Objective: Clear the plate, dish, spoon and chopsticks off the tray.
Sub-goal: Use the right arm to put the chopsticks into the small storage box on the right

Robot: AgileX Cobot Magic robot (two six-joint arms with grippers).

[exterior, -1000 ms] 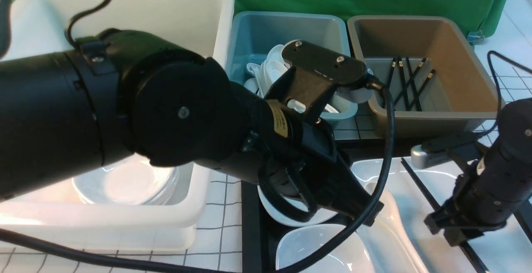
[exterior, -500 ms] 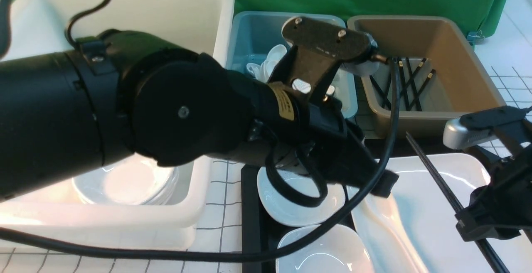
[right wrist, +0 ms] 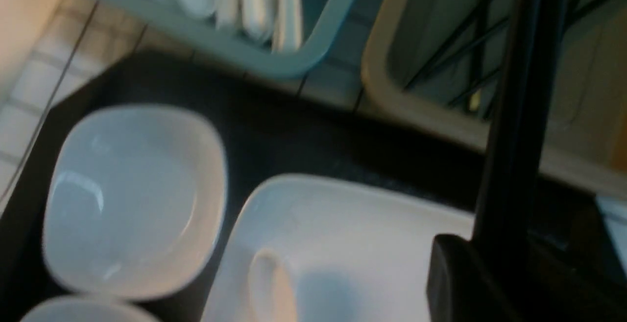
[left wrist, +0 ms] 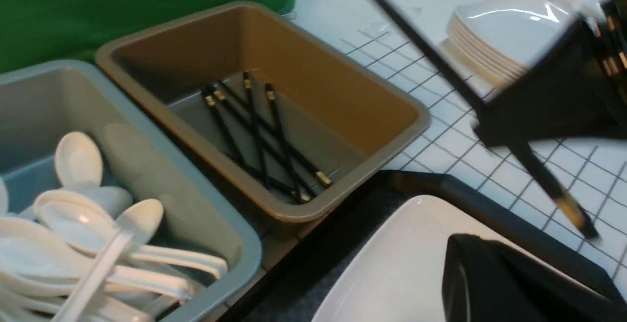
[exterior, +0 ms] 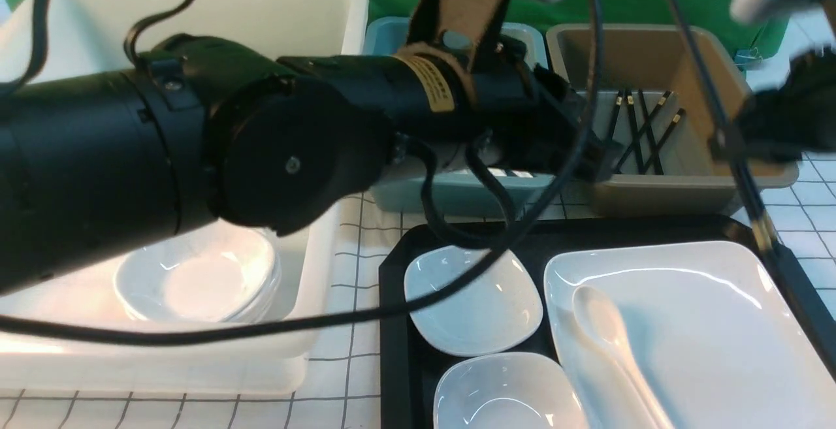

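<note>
My right gripper [exterior: 728,142] is shut on the black chopsticks [exterior: 751,200], held steeply tilted in the air just in front of the brown tub's [exterior: 659,197] right end. In the right wrist view the chopsticks [right wrist: 514,116] run up from its jaws. The white plate [exterior: 686,311] lies on the black tray [exterior: 392,285], with the spoon [exterior: 607,331] on its left part. Two small dishes [exterior: 473,301] [exterior: 503,393] sit on the tray beside it. My left gripper [exterior: 597,158] hangs shut with nothing in it, above the tray's far edge, near the tubs.
The brown tub [left wrist: 372,116] holds several chopsticks, the teal tub [left wrist: 210,224] several white spoons. A big white tub [exterior: 307,324] at the left holds stacked dishes. A stack of white plates [left wrist: 494,37] stands on the gridded table beyond the tray's right side.
My right gripper has lifted the chopsticks off the plate, up and back toward the brown tub. My left arm has risen and swung back from the tray, uncovering the dishes and spoon.
</note>
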